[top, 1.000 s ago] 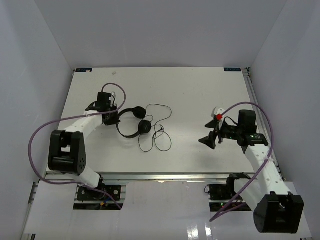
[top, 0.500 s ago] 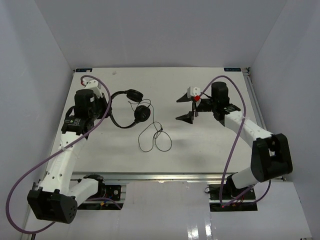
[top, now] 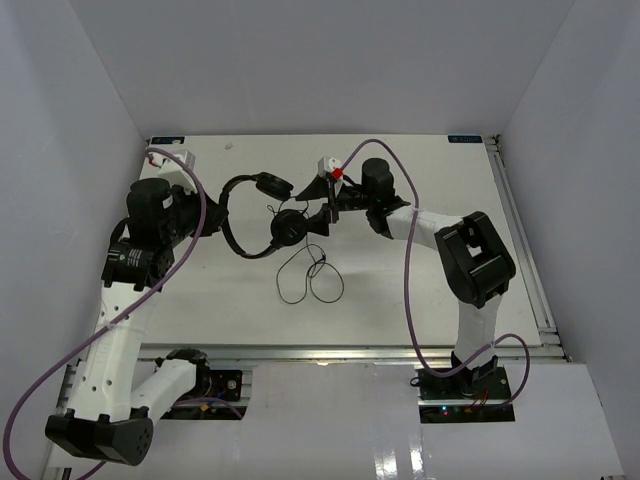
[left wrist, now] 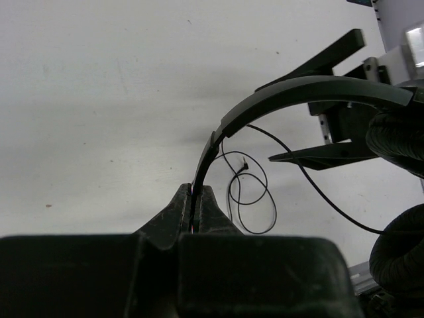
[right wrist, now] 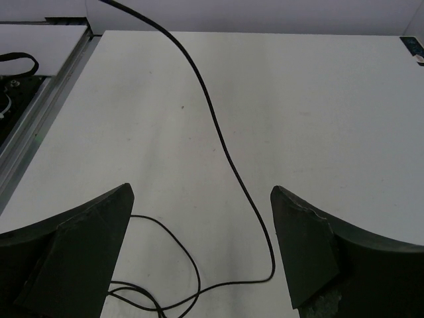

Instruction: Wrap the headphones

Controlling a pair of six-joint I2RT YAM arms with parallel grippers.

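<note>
Above the table's left part, my left gripper (left wrist: pixel 197 193) clamps the headphones (left wrist: pixel 298 91) by the band. My right gripper (right wrist: pixel 200 192) gapes astride the cable (right wrist: pixel 222 142). Next, likely: pinch it, start winding.

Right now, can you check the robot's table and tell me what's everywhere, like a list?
Surface: white table.
Job's things: headphones held by the headband; their thin cable looped on the table.
Clutter: nothing seen.
Grippers: left gripper, jaws shut on the headband; right gripper, jaws open, thin cable between them untouched.
Cables: purple robot cables arch off both arms.
Surroundings: plain pale walls.
</note>
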